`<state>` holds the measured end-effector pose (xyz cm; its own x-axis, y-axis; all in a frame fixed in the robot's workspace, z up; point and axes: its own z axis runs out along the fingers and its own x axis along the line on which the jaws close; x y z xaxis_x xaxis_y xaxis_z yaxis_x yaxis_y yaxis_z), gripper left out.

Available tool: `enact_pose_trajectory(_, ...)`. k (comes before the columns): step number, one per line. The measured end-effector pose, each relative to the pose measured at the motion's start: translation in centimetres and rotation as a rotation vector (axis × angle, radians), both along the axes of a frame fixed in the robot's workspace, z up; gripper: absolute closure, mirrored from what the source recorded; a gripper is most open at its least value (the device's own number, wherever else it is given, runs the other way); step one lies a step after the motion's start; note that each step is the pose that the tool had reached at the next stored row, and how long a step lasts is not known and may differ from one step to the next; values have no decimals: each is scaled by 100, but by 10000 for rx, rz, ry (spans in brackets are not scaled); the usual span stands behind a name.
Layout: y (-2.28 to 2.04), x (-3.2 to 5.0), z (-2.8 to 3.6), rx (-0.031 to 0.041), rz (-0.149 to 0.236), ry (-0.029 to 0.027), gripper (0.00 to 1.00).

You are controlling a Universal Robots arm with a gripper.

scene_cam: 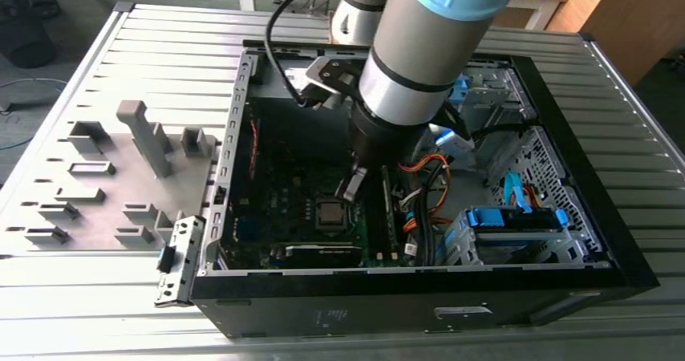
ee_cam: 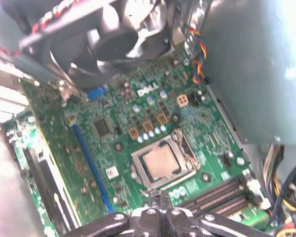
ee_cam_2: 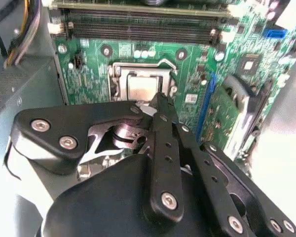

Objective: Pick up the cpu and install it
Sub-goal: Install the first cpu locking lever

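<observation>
The open computer case (scene_cam: 599, 241) lies on its side on the slatted worktop (scene_cam: 160, 48), and I am reaching down into it. Inside it the green motherboard (ee_cam: 138, 111) holds the metal socket frame (ee_cam: 187, 148), and the cpu (ee_cam: 159, 162) sits flat within that frame, silvery top up; in the second wrist view the cpu (ee_cam_2: 142, 85) lies just beyond my fingertips. My end effector (ee_cam_2: 158, 101) hangs just above the socket with its fingers drawn together, clenched on nothing. Beside the socket run the dark memory slots (ee_cam_2: 138, 32), and a fan (ee_cam: 116, 29) with red and black wires looms over the board's far side. Orange cables (scene_cam: 423, 168) and blue drive brackets (scene_cam: 514, 221) crowd the case toward the exterior view's right. Grey fixture blocks (scene_cam: 144, 136) stand on the worktop outside the case.
</observation>
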<state>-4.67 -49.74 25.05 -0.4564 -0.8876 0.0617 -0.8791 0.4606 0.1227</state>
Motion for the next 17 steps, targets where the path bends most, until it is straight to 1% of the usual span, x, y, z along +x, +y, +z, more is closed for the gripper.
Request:
enact_pose_trajectory(5, 17, -157, -4, 36, 0, -58, 89)
enact_pose_trajectory(6, 17, -169, -4, 59, 0, -74, 89)
enact_pose_trajectory(9, 21, -170, 28, 87, 1, -99, 89)
enact_pose_trajectory(13, 34, -171, 117, 101, 1, -120, 89)
enact_pose_trajectory(14, 42, -172, 128, 106, 0, -126, 89)
enact_pose_trajectory(17, 101, -175, 130, 103, 1, -131, 89)
